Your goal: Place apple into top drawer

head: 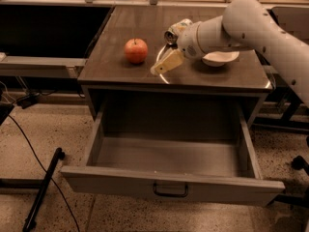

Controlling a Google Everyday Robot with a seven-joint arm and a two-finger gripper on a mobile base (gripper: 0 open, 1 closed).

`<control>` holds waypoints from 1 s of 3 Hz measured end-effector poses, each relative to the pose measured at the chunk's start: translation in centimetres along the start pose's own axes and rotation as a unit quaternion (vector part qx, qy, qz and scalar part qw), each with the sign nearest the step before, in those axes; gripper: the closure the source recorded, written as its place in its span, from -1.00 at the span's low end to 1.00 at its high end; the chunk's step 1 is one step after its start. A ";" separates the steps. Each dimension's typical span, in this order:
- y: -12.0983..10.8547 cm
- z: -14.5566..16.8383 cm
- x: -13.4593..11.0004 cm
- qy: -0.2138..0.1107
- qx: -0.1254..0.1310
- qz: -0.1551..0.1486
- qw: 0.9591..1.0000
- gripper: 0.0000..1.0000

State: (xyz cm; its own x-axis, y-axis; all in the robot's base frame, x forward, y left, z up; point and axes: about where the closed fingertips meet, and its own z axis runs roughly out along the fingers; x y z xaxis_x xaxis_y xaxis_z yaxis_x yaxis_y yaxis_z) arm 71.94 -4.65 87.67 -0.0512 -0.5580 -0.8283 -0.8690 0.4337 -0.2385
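The red-orange apple [136,50] sits on the dark cabinet top [120,69], left of centre. The top drawer [169,187] is pulled fully open below it and looks empty, with a small dark handle [170,191] on its front panel. My gripper [161,66] hangs on the white arm [241,25] just above the cabinet top, a little to the right of the apple and apart from it, its tan fingers [166,63] pointing down-left toward the apple.
A crushed can [176,30] lies behind the gripper. A white bowl [220,58] sits on the right of the top, partly behind the arm. A black cable and stand leg [43,187] lie on the floor at left.
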 end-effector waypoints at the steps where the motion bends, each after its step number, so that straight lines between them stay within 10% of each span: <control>1: -0.1 4.8 -0.4 0.015 -0.036 0.044 0.998 -1.00; 3: 0.6 6.9 -1.4 -0.018 -0.052 0.056 0.997 -1.00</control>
State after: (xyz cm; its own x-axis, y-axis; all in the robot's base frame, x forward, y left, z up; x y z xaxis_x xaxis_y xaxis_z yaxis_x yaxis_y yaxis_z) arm 74.93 1.25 85.14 -0.1355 -0.4839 -0.8646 -0.9050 0.4155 -0.0907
